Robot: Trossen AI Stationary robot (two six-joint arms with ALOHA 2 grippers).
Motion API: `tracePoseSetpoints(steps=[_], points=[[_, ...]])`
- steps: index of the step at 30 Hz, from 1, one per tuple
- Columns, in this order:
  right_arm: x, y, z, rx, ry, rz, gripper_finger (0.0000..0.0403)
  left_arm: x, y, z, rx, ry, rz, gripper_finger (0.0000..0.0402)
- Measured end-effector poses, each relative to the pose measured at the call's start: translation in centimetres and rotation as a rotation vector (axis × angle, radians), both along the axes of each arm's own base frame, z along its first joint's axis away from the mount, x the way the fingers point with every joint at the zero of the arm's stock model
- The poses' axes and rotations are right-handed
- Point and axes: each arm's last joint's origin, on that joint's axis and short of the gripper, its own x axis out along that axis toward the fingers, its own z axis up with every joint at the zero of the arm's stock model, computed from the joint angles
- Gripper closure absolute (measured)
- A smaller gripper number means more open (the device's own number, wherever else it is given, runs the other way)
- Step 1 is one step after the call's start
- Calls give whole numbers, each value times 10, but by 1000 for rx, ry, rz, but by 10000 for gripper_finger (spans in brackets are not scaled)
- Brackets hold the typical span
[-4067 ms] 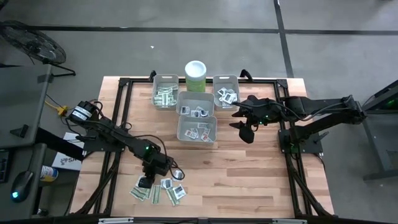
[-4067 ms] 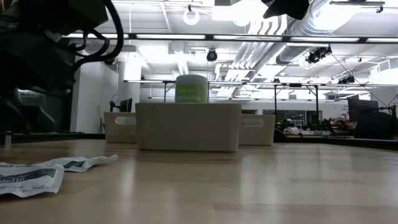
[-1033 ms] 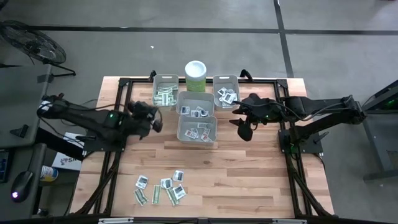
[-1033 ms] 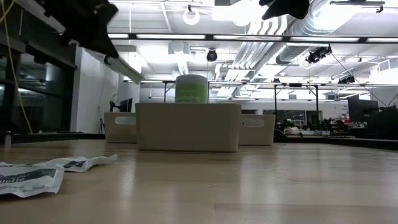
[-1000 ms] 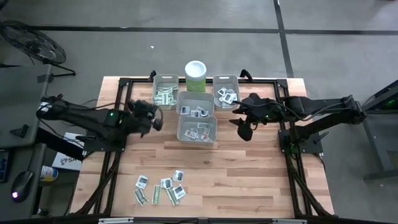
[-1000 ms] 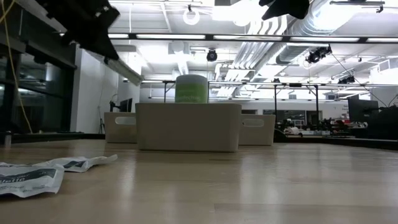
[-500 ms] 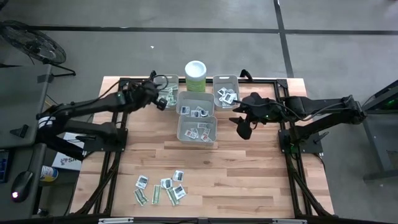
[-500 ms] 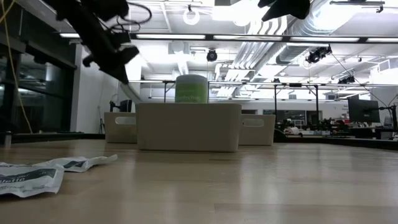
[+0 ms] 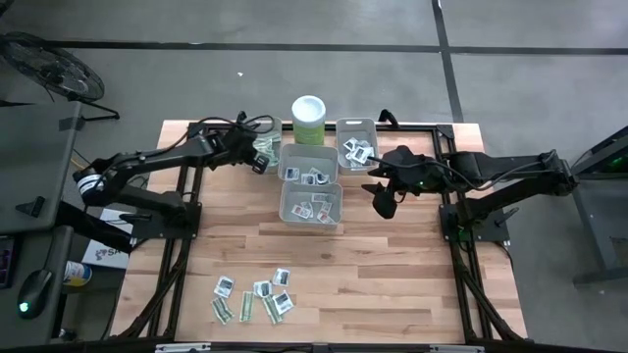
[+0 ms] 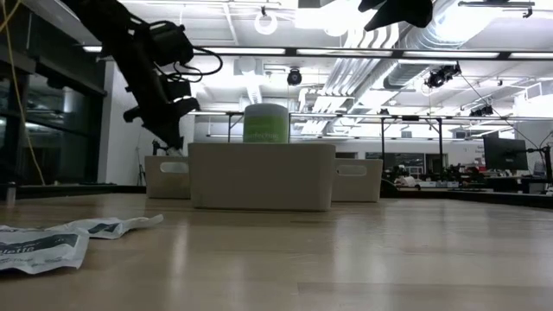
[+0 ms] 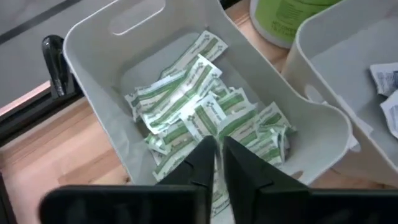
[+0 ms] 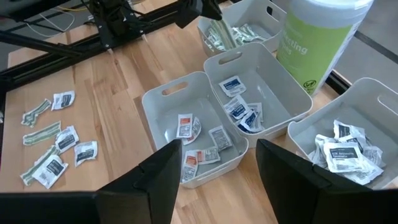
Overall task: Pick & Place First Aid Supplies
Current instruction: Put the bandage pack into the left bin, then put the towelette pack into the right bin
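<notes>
Wood table [image 9: 392,284], grey bins at far edge. My left gripper [image 11: 216,163] over far-left bin [image 11: 93,37], jaws narrow, green strip packet [image 11: 214,186] seemingly between tips, prob. for drop w/ matching strips [image 11: 186,106]. Loose packets [image 9: 253,297] near-left, unsorted. Right gripper [image 12: 214,163] wide, empty, waiting right of bins.

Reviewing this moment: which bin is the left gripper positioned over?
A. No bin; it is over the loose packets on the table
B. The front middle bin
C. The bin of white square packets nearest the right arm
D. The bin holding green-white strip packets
D: the left gripper points down into the bin filled with green-white strip packets, and the high view shows it at the back-left bin.
</notes>
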Motion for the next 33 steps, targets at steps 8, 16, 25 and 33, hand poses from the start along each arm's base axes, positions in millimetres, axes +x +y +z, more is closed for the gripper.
tracePoseSetpoints(steps=[8,16,25,33], points=[[0,0,0,-2,2,3,203,-3,-2,4,7,0,-10,262],[0,2,0,-16,18,80,202,-20,-13,24,35,-58,-1,228],[24,6,-2,-52,-50,232,202,-44,-34,49,-58,-265,-9,227],[88,23,-45,-13,-51,420,202,-52,-63,59,-142,-360,-53,227]])
